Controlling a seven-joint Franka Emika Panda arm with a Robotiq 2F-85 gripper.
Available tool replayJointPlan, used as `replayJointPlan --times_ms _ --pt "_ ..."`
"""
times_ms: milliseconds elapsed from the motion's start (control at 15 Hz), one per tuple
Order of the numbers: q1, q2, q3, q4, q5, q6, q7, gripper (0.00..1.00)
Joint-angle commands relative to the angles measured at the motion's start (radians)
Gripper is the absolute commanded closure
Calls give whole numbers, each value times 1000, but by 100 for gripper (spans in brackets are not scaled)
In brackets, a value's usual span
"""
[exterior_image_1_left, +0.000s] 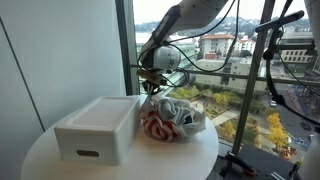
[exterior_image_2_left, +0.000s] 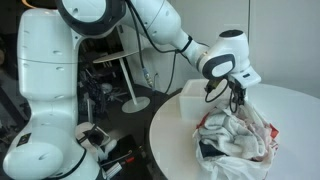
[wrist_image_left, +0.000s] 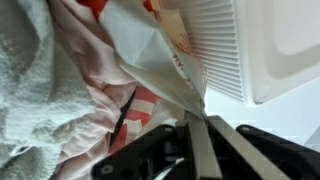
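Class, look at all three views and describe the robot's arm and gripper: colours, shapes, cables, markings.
The arm is glossy white, built of rounded tubular segments with dark joint bands. A thin black cable hangs beside it. The gripper is black; in the wrist view its fingers are flat grey bars. No markings are legible.

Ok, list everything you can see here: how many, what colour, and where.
round table: one, white, by the window
box: one, white, ribbed side, on the table beside the cloths
bag of cloths: one, white plastic with red print, on the table next to the box
stand: one, black, off the table by the window
arm: one, white, reaching over the table
gripper: one, black, above the bag, shut on a fold of it
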Motion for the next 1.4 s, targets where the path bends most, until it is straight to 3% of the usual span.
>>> replayJointPlan --times_ms 0,200,400,600,800,933,1333 --pt "27 -126 -24 -57 -12 -30 46 100" --pt "46 -214 -51 -99 -77 -96 114 100" --pt "73 -307 -96 -130 -281 -267 310 100" --pt "56 -389 -65 -133 -420 -447 433 100" --pt "40 -399 -19 -78 -427 -686 427 100" --pt "36 -384 1 -47 -409 -787 403 100" --pt "39 -264 25 30 -430 -805 358 100"
